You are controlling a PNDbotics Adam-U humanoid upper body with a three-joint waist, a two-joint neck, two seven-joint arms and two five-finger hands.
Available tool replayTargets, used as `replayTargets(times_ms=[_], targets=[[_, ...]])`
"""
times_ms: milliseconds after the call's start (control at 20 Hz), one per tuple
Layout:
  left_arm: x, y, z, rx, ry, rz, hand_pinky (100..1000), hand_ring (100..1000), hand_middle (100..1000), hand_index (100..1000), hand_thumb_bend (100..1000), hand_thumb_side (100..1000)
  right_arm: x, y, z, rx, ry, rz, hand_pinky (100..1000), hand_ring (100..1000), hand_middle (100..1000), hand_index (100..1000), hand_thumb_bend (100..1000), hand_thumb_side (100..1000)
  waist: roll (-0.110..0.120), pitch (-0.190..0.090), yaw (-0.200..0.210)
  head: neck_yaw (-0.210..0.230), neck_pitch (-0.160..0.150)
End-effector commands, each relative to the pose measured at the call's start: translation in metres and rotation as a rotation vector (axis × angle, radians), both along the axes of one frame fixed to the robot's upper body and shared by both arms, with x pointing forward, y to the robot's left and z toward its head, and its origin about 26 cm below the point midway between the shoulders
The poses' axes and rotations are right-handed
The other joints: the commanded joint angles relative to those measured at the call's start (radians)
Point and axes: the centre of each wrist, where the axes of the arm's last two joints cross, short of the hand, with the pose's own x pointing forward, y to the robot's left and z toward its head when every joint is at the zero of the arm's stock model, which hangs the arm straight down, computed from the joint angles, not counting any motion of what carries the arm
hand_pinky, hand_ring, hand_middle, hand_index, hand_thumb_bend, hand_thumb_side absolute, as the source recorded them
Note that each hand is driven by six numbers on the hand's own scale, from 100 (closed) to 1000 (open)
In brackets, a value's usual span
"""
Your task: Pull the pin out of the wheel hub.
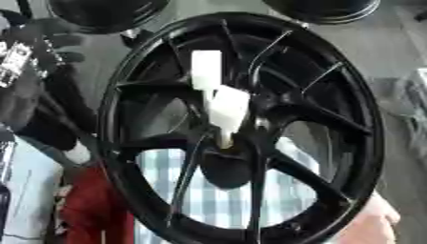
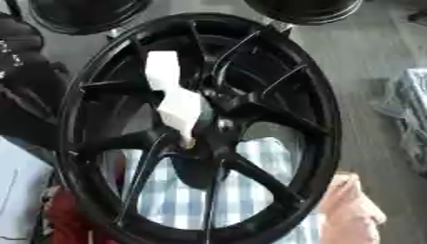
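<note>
Black wheel hub (image 1: 242, 128) fills most of both views, held upright and tilted, its spoked face toward the camera. Rim runs from the top edge down past the bottom edge. White pin (image 1: 221, 97) sits over the spokes near the hub's centre: a pale block in two stepped sections, narrowing to a tip that points down at the centre boss. Whether the tip is seated in a hole or only resting against the boss, cannot tell.

Person's bare hand (image 2: 354, 209) touches the rim's lower right edge, from behind.

Through the lower spoke gaps: blue-and-white checked cloth (image 1: 217, 200). Red fabric (image 1: 96, 209) shows just beside the rim at lower left.

Left hand (image 1: 33, 62), black with some silver markings, comes in at upper left, just beside the rim's outer left edge and well apart from the pin. Its fingers are dark against dark; whether they are curled or straight, cannot tell. Right hand shows in neither view.

Farther back, two more black wheels (image 1: 104, 12) at the top edge, on grey floor (image 1: 392, 47).
</note>
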Motion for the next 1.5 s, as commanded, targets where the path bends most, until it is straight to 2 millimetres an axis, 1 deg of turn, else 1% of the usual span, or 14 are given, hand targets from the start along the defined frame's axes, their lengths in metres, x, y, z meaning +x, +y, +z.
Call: replayTargets(times_ms=[50, 300, 400, 550, 650, 800, 900, 1050, 1100, 1250, 1400, 1500], targets=[[-0.001, -0.001, 0.009, 0.007, -0.030, -0.006, 752, 800, 736, 783, 100, 623, 0.000, -0.004, 0.009, -0.029, -0.014, -0.001, 725, 727, 689, 876, 100, 552, -0.001, -0.025, 0.001, -0.008, -0.009], [-0.002, 0.000, 0.009, 0.007, -0.031, -0.005, 752, 800, 735, 782, 100, 623, 0.000, -0.003, 0.010, -0.028, -0.014, -0.003, 724, 726, 688, 875, 100, 551, -0.001, -0.024, 0.000, -0.034, -0.009], [-0.002, 0.000, 0.009, 0.008, -0.031, -0.005, 753, 801, 735, 782, 100, 623, 0.000, -0.003, 0.010, -0.027, -0.014, -0.003, 724, 726, 688, 875, 100, 551, -0.001, -0.023, 0.000, -0.054, -0.011], [-0.002, 0.000, 0.009, 0.010, -0.032, -0.005, 752, 801, 735, 782, 100, 623, 0.000, -0.003, 0.010, -0.028, -0.014, -0.002, 724, 725, 687, 874, 100, 549, -0.001, -0.022, -0.002, -0.099, -0.014], [-0.001, 0.000, 0.009, 0.011, -0.032, -0.004, 752, 800, 734, 781, 100, 623, 0.000, -0.003, 0.011, -0.028, -0.016, -0.003, 724, 724, 686, 873, 100, 549, 0.000, -0.022, -0.005, -0.117, -0.017], [-0.001, -0.001, 0.010, 0.015, -0.037, -0.006, 749, 798, 731, 779, 100, 619, 0.000, -0.003, 0.011, -0.028, -0.018, -0.003, 724, 724, 686, 873, 100, 549, 0.003, -0.020, -0.012, -0.125, -0.019], [-0.002, -0.002, 0.018, 0.010, -0.059, -0.018, 749, 797, 730, 778, 100, 618, 0.000, -0.003, 0.012, -0.025, -0.020, -0.005, 724, 723, 686, 873, 100, 550, 0.005, -0.019, -0.019, -0.121, -0.019], [-0.005, -0.002, 0.040, 0.015, -0.114, -0.042, 749, 797, 731, 778, 100, 600, -0.001, -0.004, 0.012, -0.027, -0.017, -0.006, 724, 723, 685, 872, 100, 549, 0.009, -0.021, -0.021, -0.111, -0.017], [-0.006, -0.002, 0.044, 0.017, -0.122, -0.049, 749, 798, 733, 780, 100, 582, -0.001, -0.004, 0.012, -0.028, -0.016, -0.005, 724, 724, 686, 872, 100, 548, 0.010, -0.021, -0.022, -0.110, -0.017], [-0.019, 0.001, 0.098, 0.144, -0.281, -0.115, 756, 802, 741, 790, 100, 566, -0.003, -0.006, 0.011, -0.044, 0.000, -0.013, 723, 723, 685, 872, 100, 548, 0.028, -0.030, -0.019, -0.109, -0.003], [-0.034, -0.001, 0.140, 0.272, -0.384, -0.197, 763, 806, 740, 784, 100, 567, -0.005, -0.008, 0.011, -0.058, 0.015, -0.015, 722, 723, 685, 872, 100, 548, 0.041, -0.035, -0.016, -0.116, 0.003], [-0.047, -0.002, 0.166, 0.350, -0.441, -0.233, 766, 805, 732, 778, 100, 544, -0.006, -0.008, 0.011, -0.066, 0.019, -0.015, 722, 722, 684, 871, 100, 547, 0.047, -0.037, -0.015, -0.122, 0.005]])
